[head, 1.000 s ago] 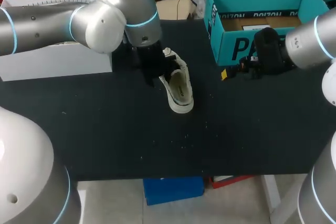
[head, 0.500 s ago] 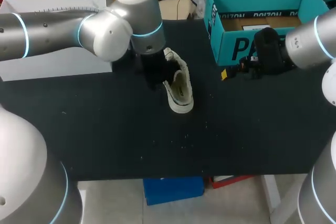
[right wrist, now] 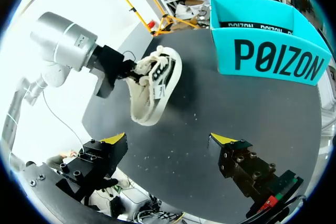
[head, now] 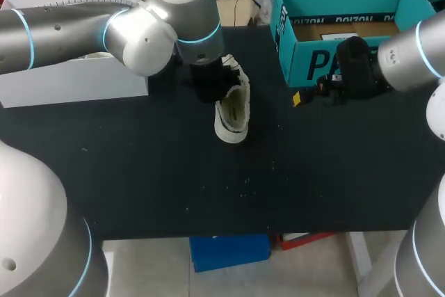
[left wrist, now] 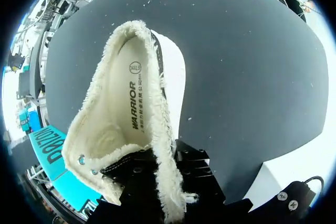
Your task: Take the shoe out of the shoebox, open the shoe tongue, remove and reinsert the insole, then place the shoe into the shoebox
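On table centre, head view: shoe (head: 233, 113) is out of the teal shoebox (head: 348, 60), long axis running from the left gripper (head: 212, 85) toward the near edge, opening facing up and to the right. Left arm has it at the laced end. Right gripper (head: 302, 95) sits just in front of the box's near wall, well apart from the shoe, so left is the nearer arm by far. Left wrist view: black finger bodies stand either side of the fleecy collar wall near the eyelets, clamped on it; yellow tips hidden. Cream upper, fleece lining, printed insole lying flat inside. Right wrist view: own yellow-tipped fingers wide apart w/ nothing between; shoe ahead and off to one side, heel end down by the table (right wrist: 199, 114), lace end up in the left gripper.
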`<act>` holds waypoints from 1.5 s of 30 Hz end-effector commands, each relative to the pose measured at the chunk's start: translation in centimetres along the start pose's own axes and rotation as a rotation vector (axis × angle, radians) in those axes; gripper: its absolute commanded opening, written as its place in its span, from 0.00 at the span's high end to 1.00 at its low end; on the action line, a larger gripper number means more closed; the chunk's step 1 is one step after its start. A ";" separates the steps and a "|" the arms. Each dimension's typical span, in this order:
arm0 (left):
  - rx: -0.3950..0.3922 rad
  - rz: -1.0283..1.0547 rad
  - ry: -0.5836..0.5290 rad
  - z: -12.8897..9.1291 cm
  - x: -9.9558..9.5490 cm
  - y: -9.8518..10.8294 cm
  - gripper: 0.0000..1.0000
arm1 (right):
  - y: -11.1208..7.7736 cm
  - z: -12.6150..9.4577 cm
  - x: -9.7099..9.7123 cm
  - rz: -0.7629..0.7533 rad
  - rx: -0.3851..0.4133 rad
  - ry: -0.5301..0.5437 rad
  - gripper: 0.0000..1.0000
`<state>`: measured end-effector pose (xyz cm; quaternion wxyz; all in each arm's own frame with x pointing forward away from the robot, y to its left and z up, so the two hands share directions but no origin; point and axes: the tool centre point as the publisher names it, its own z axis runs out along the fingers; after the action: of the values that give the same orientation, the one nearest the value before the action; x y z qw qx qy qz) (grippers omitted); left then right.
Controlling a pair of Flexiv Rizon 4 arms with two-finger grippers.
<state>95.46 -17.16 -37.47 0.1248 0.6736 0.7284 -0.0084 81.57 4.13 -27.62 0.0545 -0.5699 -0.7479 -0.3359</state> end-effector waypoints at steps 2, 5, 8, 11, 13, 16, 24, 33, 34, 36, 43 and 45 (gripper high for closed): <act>-0.055 -0.003 -0.024 -7.2 0.3 -0.2 1.00 | 0.1 0.1 0.1 0.001 0.002 -0.003 0.00; -0.091 0.001 -0.022 -9.7 -0.1 0.3 1.00 | 0.1 0.1 0.1 0.001 0.002 -0.003 0.00; -0.140 -0.001 -0.021 -12.2 -0.3 1.3 1.00 | 0.1 0.1 0.1 0.001 0.002 -0.003 0.00; -0.169 0.001 -0.020 -14.5 -0.5 1.8 1.00 | 0.1 0.1 0.1 0.001 0.002 -0.003 0.00; -0.165 0.003 -0.021 -15.1 -0.5 1.8 1.00 | 0.1 0.1 0.1 0.001 0.002 -0.003 0.00; -0.165 0.003 -0.021 -15.1 -0.5 1.8 1.00 | 0.1 0.1 0.1 0.001 0.002 -0.003 0.00; -0.165 0.003 -0.021 -15.1 -0.5 1.8 1.00 | 0.1 0.1 0.1 0.001 0.002 -0.003 0.00; -0.165 0.003 -0.021 -15.1 -0.5 1.8 1.00 | 0.1 0.1 0.1 0.001 0.002 -0.003 0.00; -0.165 0.003 -0.021 -15.1 -0.5 1.8 1.00 | 0.1 0.1 0.1 0.001 0.002 -0.003 0.00; -0.165 0.003 -0.021 -15.1 -0.5 1.8 1.00 | 0.1 0.1 0.1 0.001 0.002 -0.003 0.00; -0.165 0.003 -0.021 -15.1 -0.5 1.8 1.00 | 0.1 0.1 0.1 0.001 0.002 -0.003 0.00; -0.162 -0.038 -0.019 -15.2 -0.4 2.6 1.00 | 0.1 0.1 0.1 0.001 0.002 -0.003 0.00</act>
<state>94.81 -14.79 -22.58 0.1870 0.6597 0.7266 0.0444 81.57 4.13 -27.62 0.0545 -0.5699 -0.7479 -0.3359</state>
